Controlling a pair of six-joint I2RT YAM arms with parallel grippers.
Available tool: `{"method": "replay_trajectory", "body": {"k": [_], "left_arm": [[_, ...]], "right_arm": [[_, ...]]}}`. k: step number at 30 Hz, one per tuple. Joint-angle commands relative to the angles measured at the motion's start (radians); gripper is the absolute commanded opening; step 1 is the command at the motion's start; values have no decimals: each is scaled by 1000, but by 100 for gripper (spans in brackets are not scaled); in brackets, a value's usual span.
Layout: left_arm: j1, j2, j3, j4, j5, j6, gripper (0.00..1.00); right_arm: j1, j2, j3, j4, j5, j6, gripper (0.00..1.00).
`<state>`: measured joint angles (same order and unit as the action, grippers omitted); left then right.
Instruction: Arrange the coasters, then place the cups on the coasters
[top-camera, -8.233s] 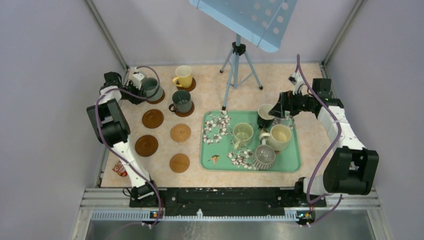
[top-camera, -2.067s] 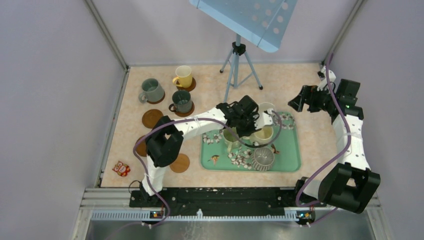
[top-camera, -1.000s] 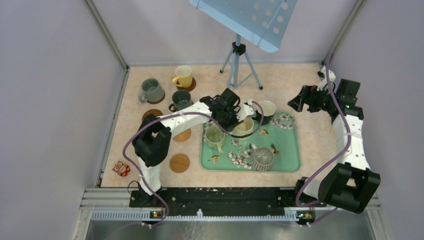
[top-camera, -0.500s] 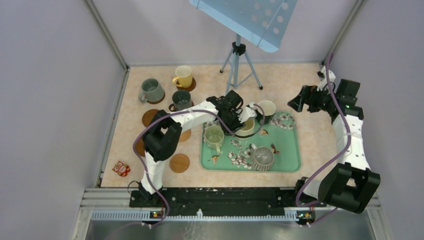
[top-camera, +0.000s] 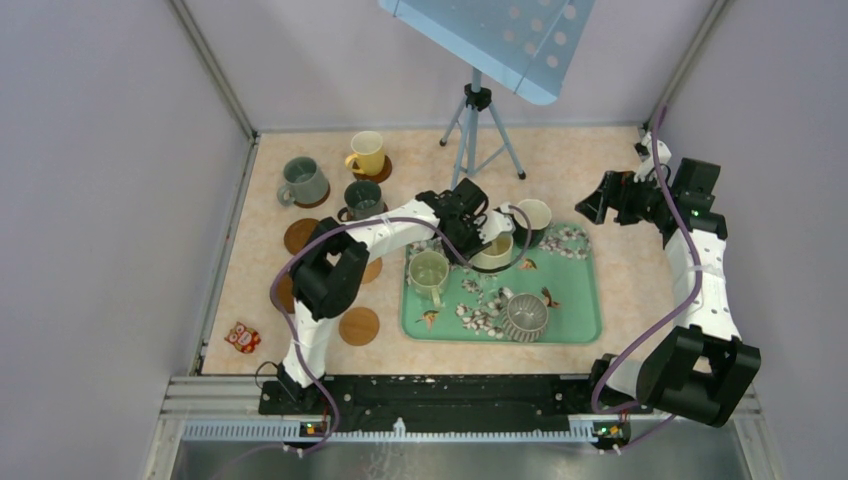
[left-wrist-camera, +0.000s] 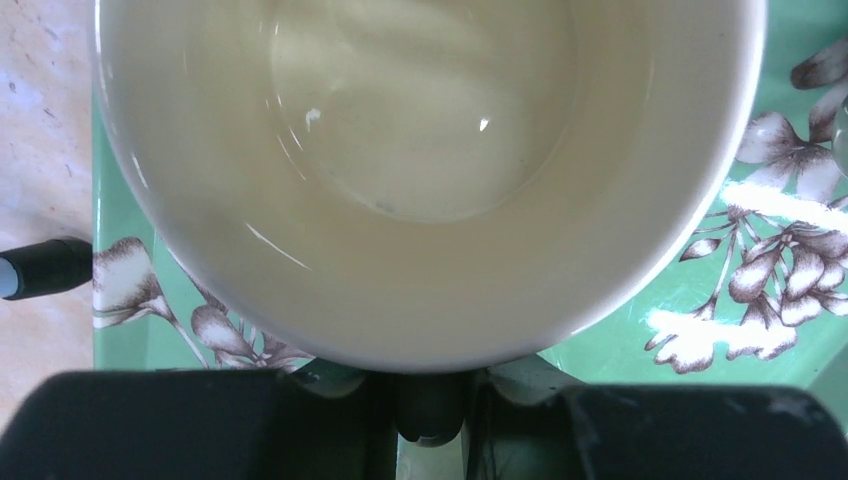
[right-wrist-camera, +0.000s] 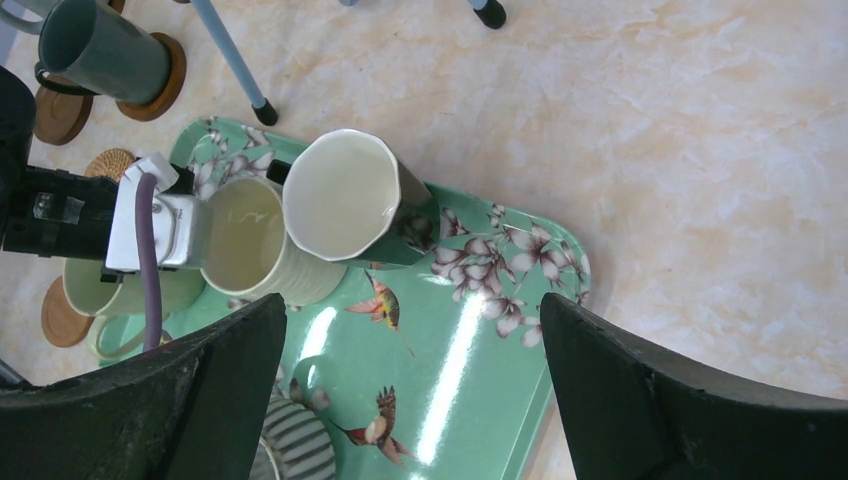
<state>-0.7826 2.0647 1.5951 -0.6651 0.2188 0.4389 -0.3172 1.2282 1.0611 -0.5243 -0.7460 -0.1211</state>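
Item: cream cup (top-camera: 494, 252), far-middle part of green tray (top-camera: 575, 310); my left gripper (top-camera: 478, 230) clamped on its handle. My right gripper (top-camera: 590, 208) spread wide, empty, well right.

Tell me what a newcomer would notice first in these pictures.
The green floral rectangular tray, right of centre, draws the eye. The left gripper reaches across it, shut on the handle of a round cream ceramic mug. The right gripper hangs open near the tray's far right corner.

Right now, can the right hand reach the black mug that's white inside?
Probably yes: the open right hand faces that black white-lined mug across bare green tray; the left hand grips the cream mug.
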Motion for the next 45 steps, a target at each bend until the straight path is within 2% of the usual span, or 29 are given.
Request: {"method": "replay_trajectory", "body": {"k": [1, 8, 15, 22, 28, 35, 41, 45], "left_arm": [[9, -52, 16, 24, 8, -16, 18], [23, -162, -24, 57, 33, 8, 0], [32, -259, -43, 95, 71, 9, 0], [85, -322, -44, 124, 105, -27, 0], [170, -405, -79, 206, 196, -83, 0], [281, -627, -232, 332, 278, -114, 0], [433, -777, -290, 264, 354, -100, 0], [609, -855, -324, 203, 448, -77, 0]], "right_arm": [[-6, -13, 14, 13, -10, -12, 96], [-6, -14, 12, 13, -15, -12, 96], [-6, -13, 11, 13, -18, -11, 96], [-6, -13, 9, 14, -23, -11, 96], [-6, -9, 8, 16, -22, -12, 96], [-6, 4, 7, 16, -33, -14, 96], [-6, 16, 3, 21, -60, -15, 96], [-6, 24, -2, 22, -74, -21, 96]]}}
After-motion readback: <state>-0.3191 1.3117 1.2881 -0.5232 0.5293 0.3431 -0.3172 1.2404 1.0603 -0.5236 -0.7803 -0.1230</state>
